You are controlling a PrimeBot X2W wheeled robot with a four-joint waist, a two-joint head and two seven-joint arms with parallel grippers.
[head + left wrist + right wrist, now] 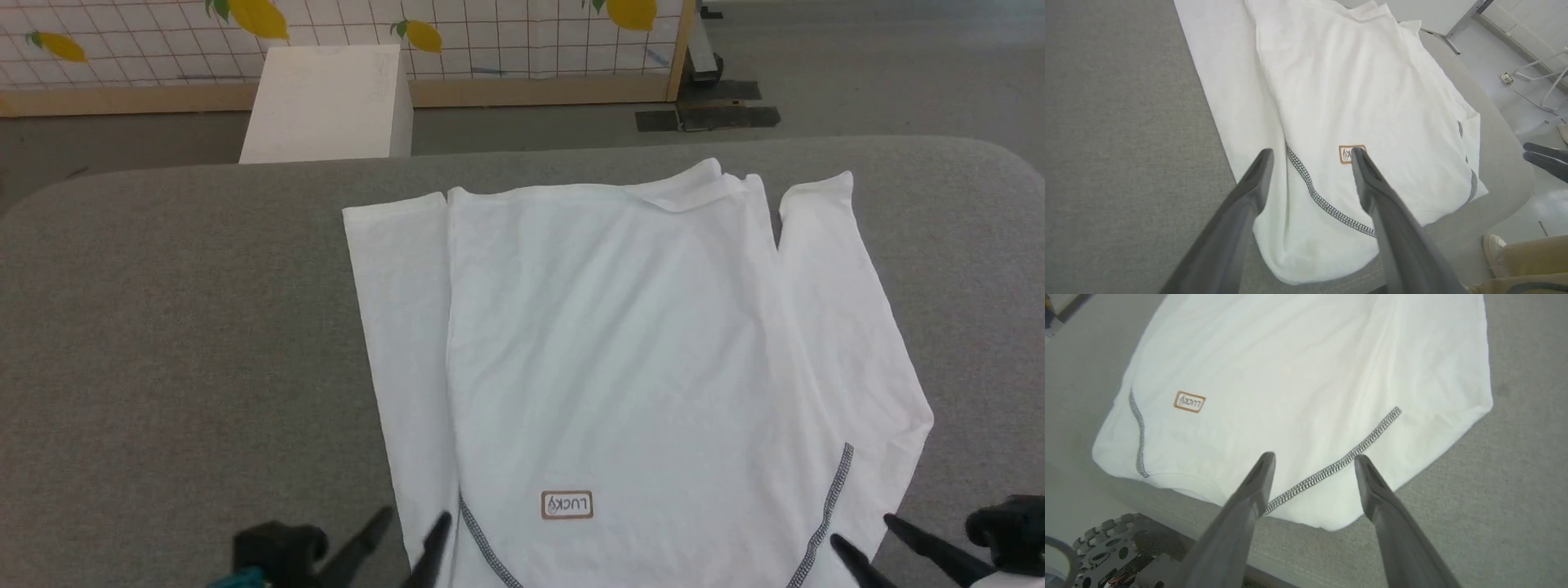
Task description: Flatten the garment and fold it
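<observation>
The garment (620, 343) is a white T-shirt lying flat and partly folded on the grey table (163, 327), its brown square logo (566, 505) near the front edge. Grey zigzag stitching (824, 514) runs along its near folds. My left gripper (412, 523) hovers open over the garment's near left corner (1306, 245), nothing between its fingers. My right gripper (865, 531) is open too, above the near right corner (1331, 514). In the right wrist view the stitched seam (1331, 469) passes between the fingers, which stand apart from the cloth.
A white box (326, 102) stands on the floor beyond the table, before a tiled wall panel with lemon prints (490, 33). A person's shoe (1492, 247) and trouser leg (1531, 255) show beside the table's near edge. Bare grey tabletop lies left of the garment.
</observation>
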